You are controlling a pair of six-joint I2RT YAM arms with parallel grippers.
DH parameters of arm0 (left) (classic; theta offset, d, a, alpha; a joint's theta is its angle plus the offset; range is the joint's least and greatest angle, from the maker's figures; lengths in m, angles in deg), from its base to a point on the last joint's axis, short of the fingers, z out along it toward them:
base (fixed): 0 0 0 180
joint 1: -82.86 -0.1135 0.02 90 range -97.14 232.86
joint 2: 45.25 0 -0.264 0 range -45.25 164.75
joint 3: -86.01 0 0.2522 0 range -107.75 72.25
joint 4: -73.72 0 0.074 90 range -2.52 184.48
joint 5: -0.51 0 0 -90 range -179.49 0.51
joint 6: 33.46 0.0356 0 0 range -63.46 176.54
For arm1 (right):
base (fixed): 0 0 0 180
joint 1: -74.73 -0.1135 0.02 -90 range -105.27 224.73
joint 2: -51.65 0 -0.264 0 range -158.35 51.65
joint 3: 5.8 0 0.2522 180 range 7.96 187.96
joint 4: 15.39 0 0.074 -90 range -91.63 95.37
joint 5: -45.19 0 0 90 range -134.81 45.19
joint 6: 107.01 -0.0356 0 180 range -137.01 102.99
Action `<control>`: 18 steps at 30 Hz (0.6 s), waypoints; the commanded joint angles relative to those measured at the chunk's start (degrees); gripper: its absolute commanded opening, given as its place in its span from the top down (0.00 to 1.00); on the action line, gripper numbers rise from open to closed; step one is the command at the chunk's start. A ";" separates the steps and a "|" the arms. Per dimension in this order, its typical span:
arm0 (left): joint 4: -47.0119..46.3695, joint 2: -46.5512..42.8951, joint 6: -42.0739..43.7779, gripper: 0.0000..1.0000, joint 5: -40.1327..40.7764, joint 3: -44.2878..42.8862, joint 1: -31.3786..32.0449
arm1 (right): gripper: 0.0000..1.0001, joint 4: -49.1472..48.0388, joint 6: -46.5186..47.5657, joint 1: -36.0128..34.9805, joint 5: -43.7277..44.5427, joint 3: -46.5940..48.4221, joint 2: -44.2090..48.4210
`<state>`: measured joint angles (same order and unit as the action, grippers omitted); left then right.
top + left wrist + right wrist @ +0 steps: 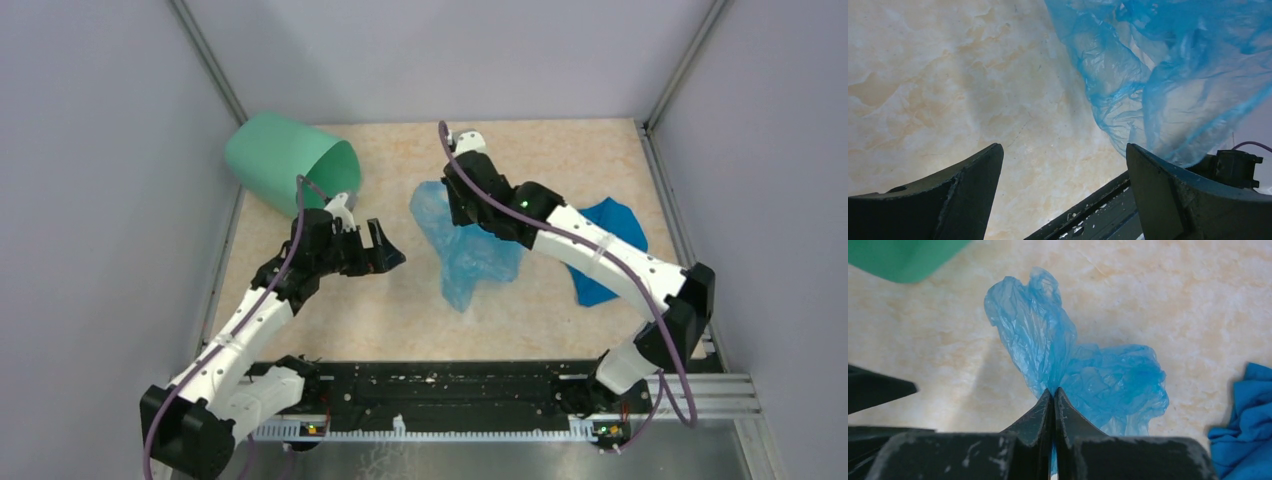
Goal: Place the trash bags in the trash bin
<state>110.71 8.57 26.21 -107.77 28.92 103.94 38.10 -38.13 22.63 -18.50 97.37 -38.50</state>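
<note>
Top external: trash bin (290, 163) lies tipped on its side at the far left of the table (560, 150), mouth facing right and toward the near edge. Trash bag (465, 240) hangs mid-table from the right gripper (462, 205), well apart from the bin. Left gripper (385, 250) sits between bin and bag, spread wide, holding nothing. A darker blue cloth (605, 250) lies under the right arm. Risk: the bin is loose and on its side; a push from the bag could roll or shove it away.

Left wrist: open fingers (968, 185), only bare tabletop between them. Bag film (1158, 85) drapes just past the right-hand finger. Risk: limp film could snag there as it passes.

Right wrist: fingers (1040, 415) pressed together on a thin pinch of the bag (1083, 370). Bin edge (903, 257) at the upper left. Risk: so little slick film in the grip may slip out mid-carry.
</note>
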 commanded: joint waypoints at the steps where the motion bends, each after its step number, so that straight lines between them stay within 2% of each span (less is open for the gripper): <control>1: -5.67 1.55 -1.62 0.02 -3.84 0.77 -0.17 | 1.00 -3.76 1.35 -0.01 -8.64 5.03 6.55; 7: -4.95 1.58 -1.55 0.03 -1.63 -1.53 -0.30 | 1.00 -5.56 -0.08 1.57 -9.98 1.18 14.30; 10: -5.28 1.37 -1.32 0.04 -1.37 -1.80 -0.26 | 1.00 -6.44 -2.80 4.74 -10.72 -7.04 18.88; 14: -8.25 1.98 -2.05 0.06 -4.51 -0.30 -0.26 | 1.00 -11.11 -9.24 13.18 -20.80 -21.11 24.75; 18: -13.33 3.36 -3.52 0.11 -9.21 1.74 -0.25 | 0.99 -13.15 -13.33 14.43 -20.19 -31.68 27.00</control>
<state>105.37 10.71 24.22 -111.68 29.33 103.94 28.04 -45.56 36.49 -34.87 73.43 -12.59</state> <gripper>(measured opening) 0.914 0.005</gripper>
